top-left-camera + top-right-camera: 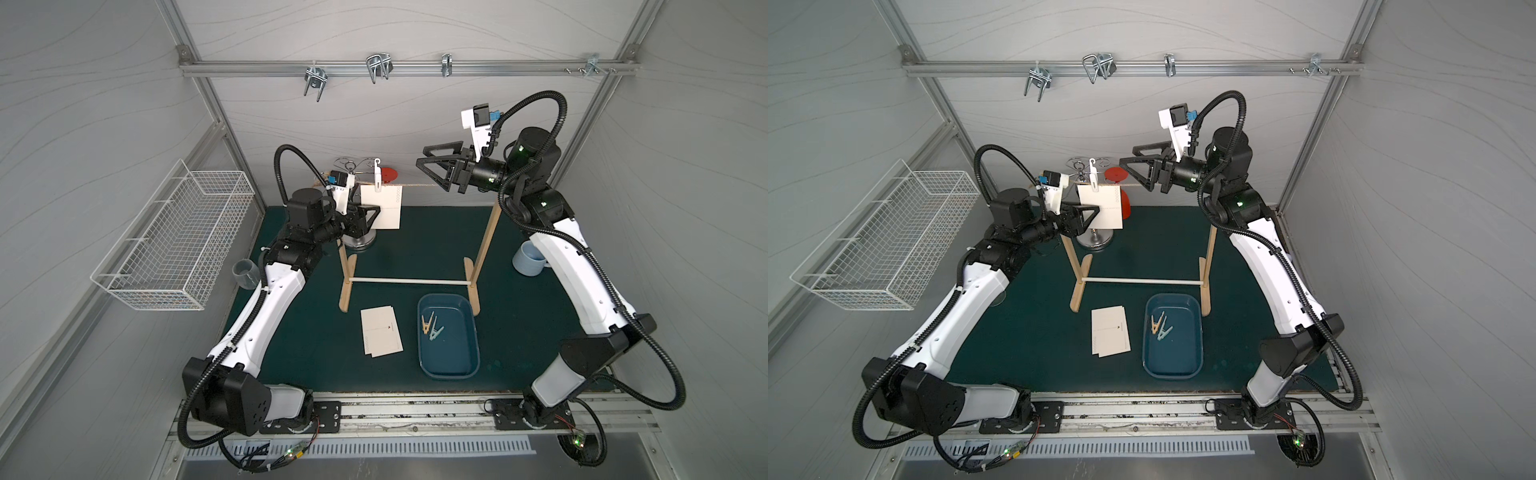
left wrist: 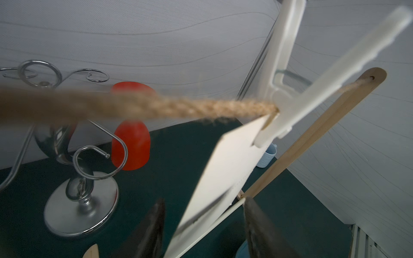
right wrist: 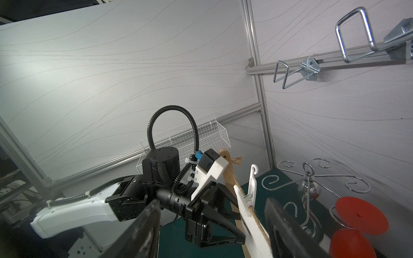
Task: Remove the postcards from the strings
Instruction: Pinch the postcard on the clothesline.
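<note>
a white rectangular paper postcard (image 1: 380,206) hangs under the white plastic peg (image 1: 377,174) on tan jute twine (image 1: 415,186): light, bendy, best pinched low. left gripper (image 2: 204,202) seems to gape astride it; right gripper (image 1: 421,155) gapes beside the peg.

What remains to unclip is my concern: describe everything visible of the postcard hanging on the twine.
The postcard is a plain white rectangular paper card with faint dotted lines, hanging from the tan twine, its top edge pinched by a white clothespeg. The open left hand straddles its lower part; whether it touches the card cannot be told.
</note>
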You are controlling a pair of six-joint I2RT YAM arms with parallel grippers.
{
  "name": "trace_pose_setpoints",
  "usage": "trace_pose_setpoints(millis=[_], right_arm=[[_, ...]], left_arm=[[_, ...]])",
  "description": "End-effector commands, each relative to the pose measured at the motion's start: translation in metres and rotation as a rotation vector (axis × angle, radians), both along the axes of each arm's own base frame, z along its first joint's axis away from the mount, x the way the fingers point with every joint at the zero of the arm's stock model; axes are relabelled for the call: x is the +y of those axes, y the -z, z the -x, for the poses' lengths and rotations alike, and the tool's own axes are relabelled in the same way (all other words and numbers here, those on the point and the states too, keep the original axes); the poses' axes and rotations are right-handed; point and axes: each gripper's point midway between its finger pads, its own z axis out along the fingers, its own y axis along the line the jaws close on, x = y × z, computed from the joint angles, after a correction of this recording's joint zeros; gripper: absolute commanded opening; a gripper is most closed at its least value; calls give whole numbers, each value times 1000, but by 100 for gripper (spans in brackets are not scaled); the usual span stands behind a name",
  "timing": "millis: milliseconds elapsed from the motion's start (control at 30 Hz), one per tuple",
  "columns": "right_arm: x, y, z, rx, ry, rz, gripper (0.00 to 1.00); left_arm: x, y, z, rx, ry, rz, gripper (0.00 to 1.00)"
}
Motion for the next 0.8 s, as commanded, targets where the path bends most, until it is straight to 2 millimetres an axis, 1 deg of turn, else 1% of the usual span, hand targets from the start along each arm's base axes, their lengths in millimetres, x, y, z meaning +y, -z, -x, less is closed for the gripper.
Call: trace_pose_setpoints(millis=[0, 133, 233, 567, 667, 767], right_arm=[[3, -4, -2, -17, -26, -9, 75], [7, -2, -7, -7, -41, -10, 75], [10, -2, -10, -4, -51, -11, 75], [18, -3, -16, 10, -95, -17, 75], [23, 1, -22, 25, -111, -7, 75], [28, 6, -28, 43, -120, 2, 75]], left_arm=[[-8, -21, 4, -74, 77, 35, 56], [-14, -21, 11, -77, 123, 52, 53], [-16, -20, 14, -74, 149, 60, 53], [-20, -14, 18, -57, 180, 75, 47], [-20, -16, 18, -61, 186, 80, 40], [-20, -17, 20, -63, 190, 82, 30]])
